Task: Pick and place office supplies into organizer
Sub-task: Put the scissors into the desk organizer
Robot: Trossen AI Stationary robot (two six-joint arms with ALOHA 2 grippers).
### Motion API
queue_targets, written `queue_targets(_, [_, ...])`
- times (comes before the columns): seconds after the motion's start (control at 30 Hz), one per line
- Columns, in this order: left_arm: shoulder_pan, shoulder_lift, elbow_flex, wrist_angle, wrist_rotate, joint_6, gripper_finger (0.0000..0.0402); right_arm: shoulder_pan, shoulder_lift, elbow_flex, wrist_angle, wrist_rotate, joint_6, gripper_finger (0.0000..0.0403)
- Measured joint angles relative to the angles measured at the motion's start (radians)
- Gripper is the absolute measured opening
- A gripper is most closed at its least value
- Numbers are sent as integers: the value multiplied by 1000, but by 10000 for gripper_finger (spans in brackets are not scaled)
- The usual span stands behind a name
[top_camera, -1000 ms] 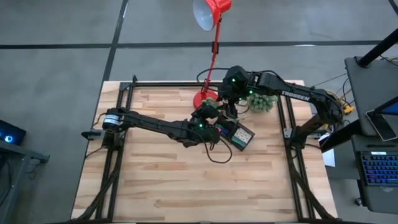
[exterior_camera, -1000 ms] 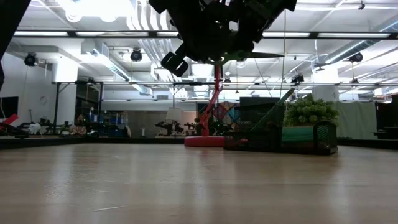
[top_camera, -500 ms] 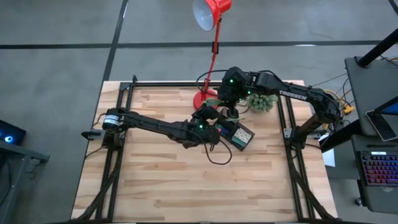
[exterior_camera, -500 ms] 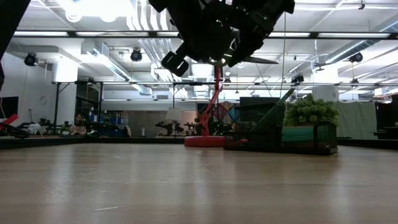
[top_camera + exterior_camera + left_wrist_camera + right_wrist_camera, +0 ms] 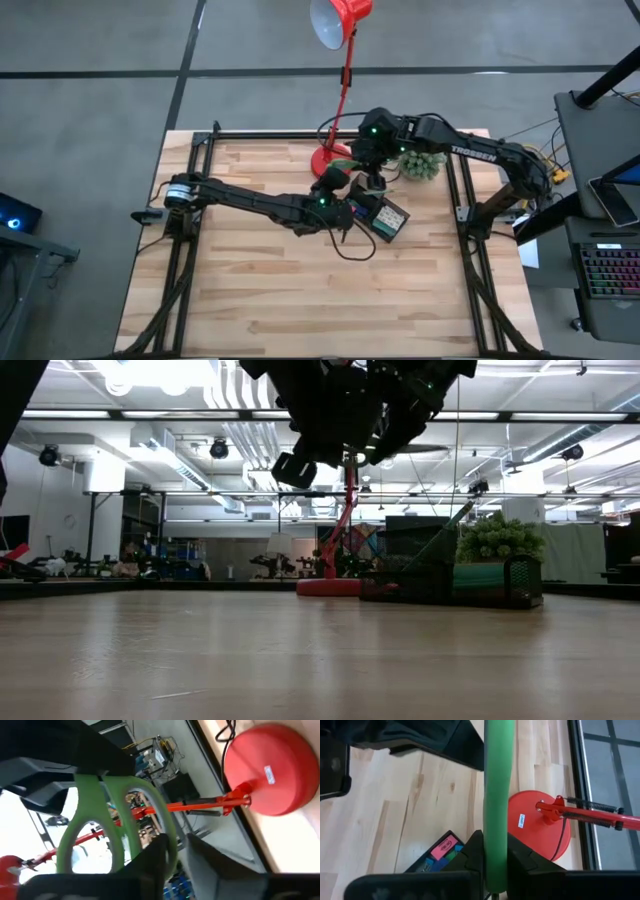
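Two slim, dark, matte arms on show — the left arm [image 5: 250, 203] a run of black tubular links with a silver-ringed joint at its base, a black cable looping off its wrist. The right arm [image 5: 470, 152] carries white lettering along its forearm, and small green lights glow at both wrists. Up close, the flat black fingers [image 5: 475, 852] are blocky and square-edged.

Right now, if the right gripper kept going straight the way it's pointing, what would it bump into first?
Probably the red lamp base. The right gripper, clamped on the green scissors handle, looks past it toward that base on the wooden table. Depth is hard to judge, so it might reach the bare wood just before it.
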Motion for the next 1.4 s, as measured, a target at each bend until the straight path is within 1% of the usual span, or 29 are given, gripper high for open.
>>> queue_targets(0.07, [2,0,0,-3,4,-41,83,0,-12,0,1,-1,2,29])
queue_targets(0.17, [8,0,0,-4,7,-95,143,0,-30,0,5,0,7,29])
queue_targets(0.3, [13,0,0,-3,7,-138,218,0,-46,0,11,2,11,29])
queue_targets(0.37, [14,0,0,-4,6,-139,246,0,-50,0,11,1,11,29])
queue_targets(0.47, [16,0,-1,-5,4,-140,274,0,-50,0,11,-1,11,29])
queue_targets(0.6, [15,0,-2,-19,-22,-171,287,0,-51,0,12,-3,12,29])
queue_targets(0.7, [13,-7,-2,-106,-49,-244,288,0,-53,0,25,-4,12,29])
queue_targets(0.77, [11,-18,-2,-155,-46,-307,289,1,-53,0,37,-4,15,29])
queue_targets(0.87, [9,-49,-12,-169,-24,-367,289,1,-53,0,53,-7,15,29])
queue_targets(0.93, [8,-68,-13,-173,1,-389,289,1,-54,0,56,-6,15,29])
queue_targets(1.07, [0,-106,-15,-187,5,-404,289,-1,-58,0,57,0,20,29])
queue_targets(1.13, [-2,-135,-21,-234,-40,-444,289,-3,-64,-5,0,-4,16,29])
queue_targets(1.17, [-1,-149,-17,-235,-43,-475,289,-4,-66,-6,3,-2,15,29])
queue_targets(1.23, [2,-183,-17,-319,-36,-577,289,-2,-67,-5,21,-4,13,29])
queue_targets(1.27, [0,-201,-17,-363,-15,-649,289,-2,-73,-8,15,-7,14,29])
queue_targets(1.33, [-1,-235,-18,-451,74,-800,289,-2,-82,-9,24,-8,14,29])
queue_targets(1.4, [4,-280,-23,-500,158,-911,289,-2,-96,-9,31,-7,14,29])
